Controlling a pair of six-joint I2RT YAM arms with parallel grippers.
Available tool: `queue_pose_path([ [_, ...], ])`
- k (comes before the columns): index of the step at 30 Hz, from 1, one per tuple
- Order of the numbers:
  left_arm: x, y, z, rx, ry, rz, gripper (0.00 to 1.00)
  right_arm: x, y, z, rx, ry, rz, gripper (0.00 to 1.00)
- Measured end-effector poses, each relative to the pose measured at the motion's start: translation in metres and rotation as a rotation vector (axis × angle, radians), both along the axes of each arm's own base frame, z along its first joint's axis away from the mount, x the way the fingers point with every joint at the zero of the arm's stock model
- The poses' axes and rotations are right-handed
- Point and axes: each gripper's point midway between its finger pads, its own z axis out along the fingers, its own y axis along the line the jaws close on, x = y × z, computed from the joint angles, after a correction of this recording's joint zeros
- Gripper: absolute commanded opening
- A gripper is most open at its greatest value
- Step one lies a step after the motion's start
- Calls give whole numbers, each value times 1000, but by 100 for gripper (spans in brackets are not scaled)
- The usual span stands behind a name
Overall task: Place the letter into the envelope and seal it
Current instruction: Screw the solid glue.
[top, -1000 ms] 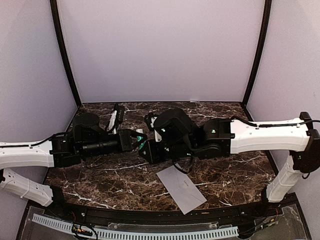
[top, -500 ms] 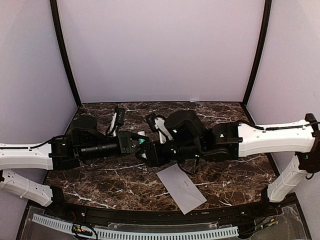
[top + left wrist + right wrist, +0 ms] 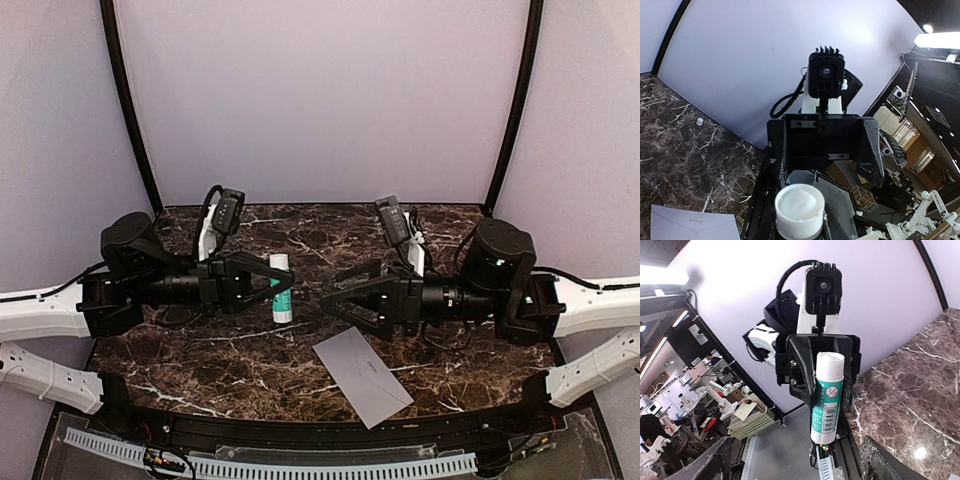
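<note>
The left gripper is squeezing the glue stick; the right gripper is gaping, holding nothing. If that grip is slipping, glue still isn't smearing the envelope.

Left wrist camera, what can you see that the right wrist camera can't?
Only the left wrist view shows the grey envelope with its flap lines and a small white cap on the marble table. Only the right wrist view shows the green label and barcode on the glue stick. Both show the glue stick and the table; the left one sees just its round white end.
</note>
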Motion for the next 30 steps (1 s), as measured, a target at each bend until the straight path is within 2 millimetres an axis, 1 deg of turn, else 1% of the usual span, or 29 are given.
queue_pose_path([
  [2,-9,0,9,-28,-34,-49,0,-6,2,8,39,-12,40,81],
  [4,-19,1,20,-64,-66,-106,0,-12,6,11,60,-17,78,78],
  [6,-27,2,30,-102,-96,-150,0,-16,13,7,61,-13,115,75],
  [8,-33,3,38,-138,-119,-183,0,-19,24,-1,49,2,154,73],
  [10,-37,4,45,-165,-135,-203,0,-23,34,-9,32,13,190,69],
  [13,-40,6,51,-194,-154,-217,0,-28,45,-12,29,22,226,63],
  [16,-41,7,56,-211,-163,-219,0,-34,49,-6,49,15,255,60],
  [20,-40,8,58,-222,-165,-213,0,-40,49,11,105,-8,284,56],
  [22,-39,8,59,-224,-161,-205,0,-42,49,16,123,-14,298,52],
  [27,-37,8,61,-231,-150,-195,0,-43,52,17,135,-16,311,36],
  [30,-37,8,62,-238,-143,-191,0,-43,54,14,128,-8,312,23],
])
